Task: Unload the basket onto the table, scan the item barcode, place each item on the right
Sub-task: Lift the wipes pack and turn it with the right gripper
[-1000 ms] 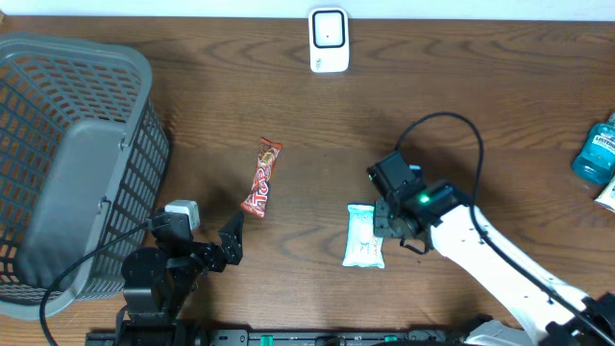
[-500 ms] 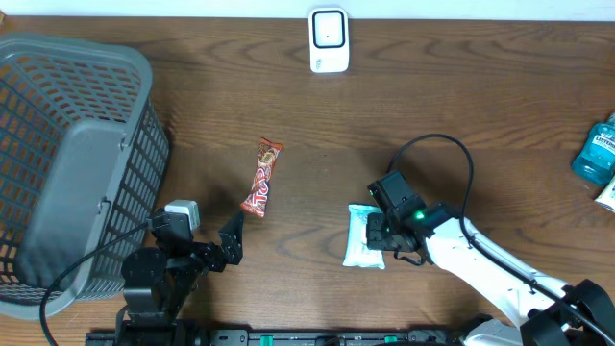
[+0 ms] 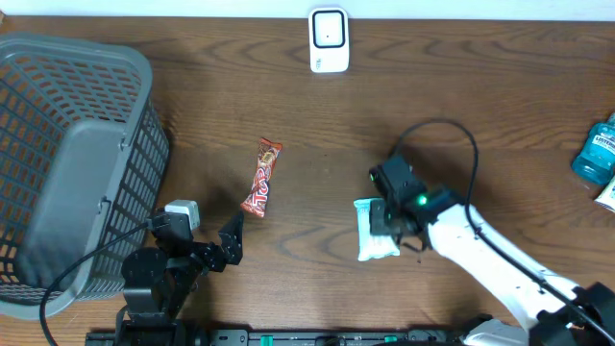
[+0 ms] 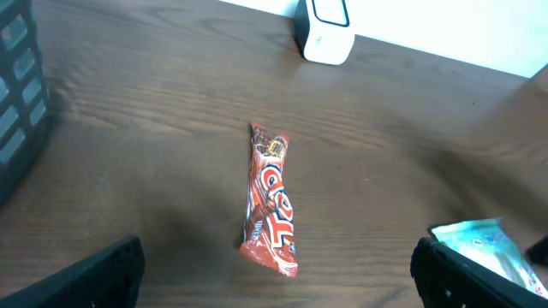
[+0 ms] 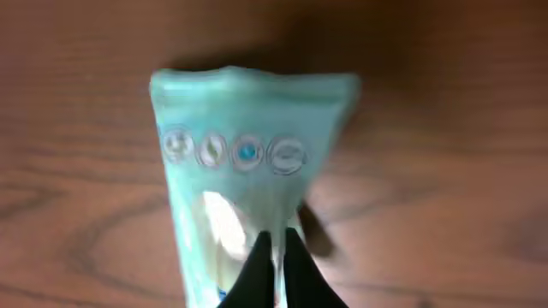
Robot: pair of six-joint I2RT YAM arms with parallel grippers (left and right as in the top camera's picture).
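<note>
A: Right gripper (image 3: 389,221): jaws pressed together, pinching the packet (image 3: 373,238).
B: Where exactly?
A: The wrist view shows the fingertips (image 5: 257,274) nipping the film mid-width, with the sealed far end sticking out past them. The packet's right of centre on the table (image 3: 461,106), well apart from the scanner (image 3: 328,40) at the far edge. Can't tell if it's off the wood yet.
B: Handling?
A: Looks light, soft and crinkly, probably slick film. I'd expect it to sag or swing from a pinch this small. A hold on a sealed end, or across the full width, would keep it flatter for the scan.
B: Barcode?
A: Not visible. It may be underneath, so it may need a turn.
B: Left side?
A: Left gripper (image 3: 228,245) is spread wide and empty, parked near the bar (image 3: 261,178).
B: Risk?
A: Film slipping out, or the code wrinkling.
</note>
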